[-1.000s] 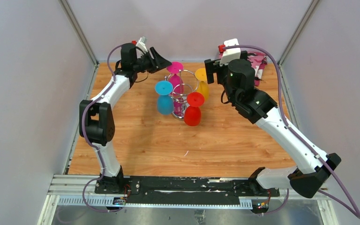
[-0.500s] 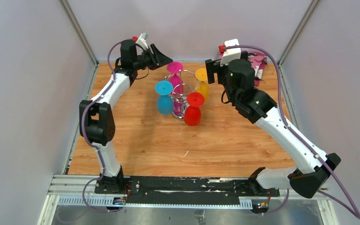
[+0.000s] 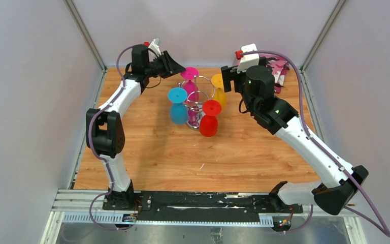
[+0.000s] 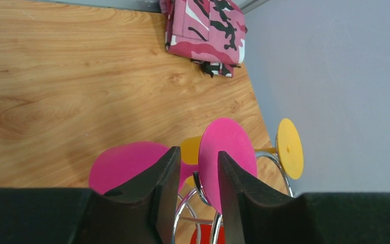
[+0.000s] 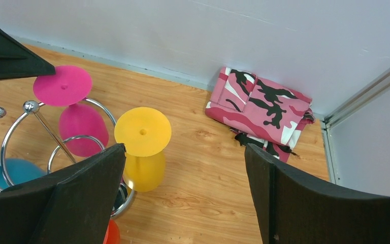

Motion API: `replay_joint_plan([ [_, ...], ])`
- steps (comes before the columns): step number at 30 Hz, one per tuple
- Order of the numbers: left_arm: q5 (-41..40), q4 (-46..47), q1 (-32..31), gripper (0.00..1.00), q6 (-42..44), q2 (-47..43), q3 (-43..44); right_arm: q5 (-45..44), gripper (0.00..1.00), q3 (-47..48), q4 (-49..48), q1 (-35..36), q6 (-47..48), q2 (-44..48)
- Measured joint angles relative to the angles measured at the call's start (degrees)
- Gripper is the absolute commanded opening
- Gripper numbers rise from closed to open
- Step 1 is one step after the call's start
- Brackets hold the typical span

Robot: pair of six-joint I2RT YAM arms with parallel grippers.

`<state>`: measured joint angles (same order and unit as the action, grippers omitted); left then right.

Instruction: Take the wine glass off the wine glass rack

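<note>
The chrome wine glass rack point(image 3: 198, 97) stands at the back middle of the table, with glasses hanging upside down: pink point(image 3: 189, 74), yellow point(image 3: 218, 81), blue point(image 3: 177, 95) and red point(image 3: 211, 108). My left gripper point(image 3: 182, 68) is level with the pink glass's foot, on its left. In the left wrist view its jaws point(image 4: 198, 152) are narrowly open around the near edge of the pink foot point(image 4: 233, 145); the stem shows between them. My right gripper point(image 5: 183, 152) is wide open and empty, just right of the yellow glass point(image 5: 142, 133).
A folded pink camouflage cloth point(image 3: 280, 68) lies in the back right corner; it also shows in the right wrist view point(image 5: 261, 109). An enclosure wall stands close behind the rack. The rack's round base point(image 5: 117, 201) sits under the glasses.
My left gripper has shifted only slightly beside the pink glass's foot. My right gripper has barely moved.
</note>
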<state>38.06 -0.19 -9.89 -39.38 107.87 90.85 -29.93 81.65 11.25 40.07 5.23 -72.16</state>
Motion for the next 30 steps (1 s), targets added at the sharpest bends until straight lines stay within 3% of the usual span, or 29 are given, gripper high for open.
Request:
replay_joint_plan([
  [17, 5.4, 5.7, 0.1, 0.0, -2.7, 1.9, -0.5, 0.2, 0.92, -0.2, -0.6, -0.2, -0.4, 0.0],
  [30, 10.3, 10.1, 1.9, 0.0, -8.1, 4.6, 0.0, 2.2, 0.91, -0.2, -0.8, -0.3, -1.4, -1.6],
])
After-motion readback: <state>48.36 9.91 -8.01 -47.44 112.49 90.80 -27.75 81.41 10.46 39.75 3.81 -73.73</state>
